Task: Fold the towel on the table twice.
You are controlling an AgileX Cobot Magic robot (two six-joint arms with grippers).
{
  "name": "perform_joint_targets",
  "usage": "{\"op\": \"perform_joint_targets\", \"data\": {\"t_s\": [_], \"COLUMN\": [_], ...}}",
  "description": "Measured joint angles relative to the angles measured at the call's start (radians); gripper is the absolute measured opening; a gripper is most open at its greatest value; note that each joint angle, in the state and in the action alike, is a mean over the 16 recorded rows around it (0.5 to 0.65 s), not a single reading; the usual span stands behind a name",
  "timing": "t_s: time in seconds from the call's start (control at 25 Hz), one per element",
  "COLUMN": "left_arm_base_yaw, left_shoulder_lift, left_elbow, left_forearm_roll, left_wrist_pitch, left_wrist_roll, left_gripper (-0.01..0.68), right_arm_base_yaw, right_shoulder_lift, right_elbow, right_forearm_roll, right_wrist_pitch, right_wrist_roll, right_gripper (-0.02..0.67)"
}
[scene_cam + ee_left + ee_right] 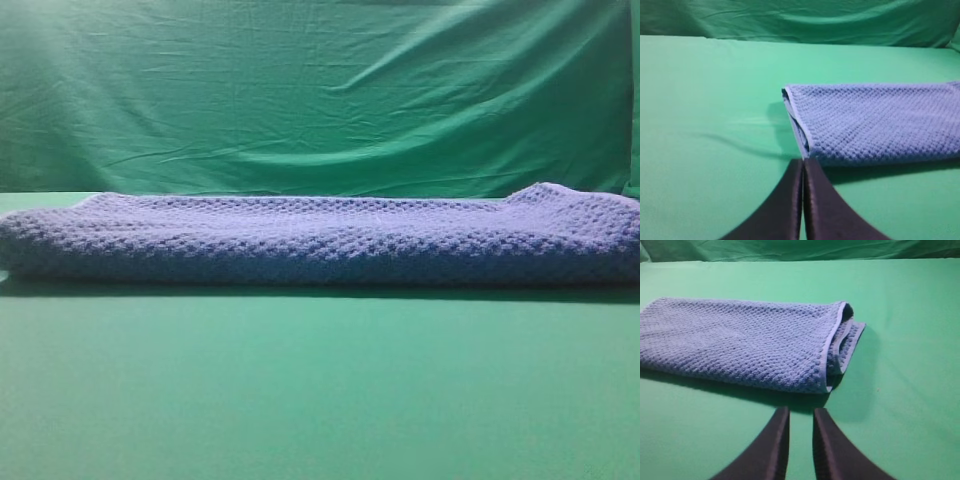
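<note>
The towel (pixel 320 240) lies across the middle of the bench (pixel 320 400) as a long, low band, already doubled over lengthwise, with layered edges showing at both short ends. It looks thick, soft and limp, with a bumpy waffle weave that should give the pads good purchase; it will probably sag and drag rather than hold any shape, so a lifted end will likely trail the rest behind it. Being doubled, each end is several layers thick, and a pinch would need to catch all of them or the stack may slide apart. The sensible places to take hold appear to be the corners of one short end, where the hemmed edges stand slightly proud of the bench.

The left claw (pixel 803 162) is closed tight and empty, its tips just short of the towel's near corner at the left end. The right claw (pixel 801 412) stands narrowly parted, holding nothing, a little off the towel's right end.

The exterior view shows neither arm. The inside of the fold is hidden.
</note>
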Motion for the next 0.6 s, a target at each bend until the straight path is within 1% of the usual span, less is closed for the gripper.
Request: {"op": "perform_joint_targets", "data": {"t_s": [0.32, 0.6], "left_arm_base_yaw": [0.000, 0.000], "left_shoulder_lift": [0.002, 0.002], "left_elbow": [0.000, 0.000], "left_forearm_roll": [0.037, 0.040], "left_wrist_pitch": [0.056, 0.061], "left_wrist_roll": [0.001, 0.001], "left_gripper": [0.000, 0.000], "right_arm_base_yaw": [0.000, 0.000], "right_shoulder_lift": [0.000, 0.000], "right_elbow": [0.000, 0.000], "right_forearm_roll": [-0.036, -0.041], "right_wrist_pitch": [-0.009, -0.008], "right_wrist_roll": [0.000, 0.000], "right_gripper": [0.101, 0.101]}}
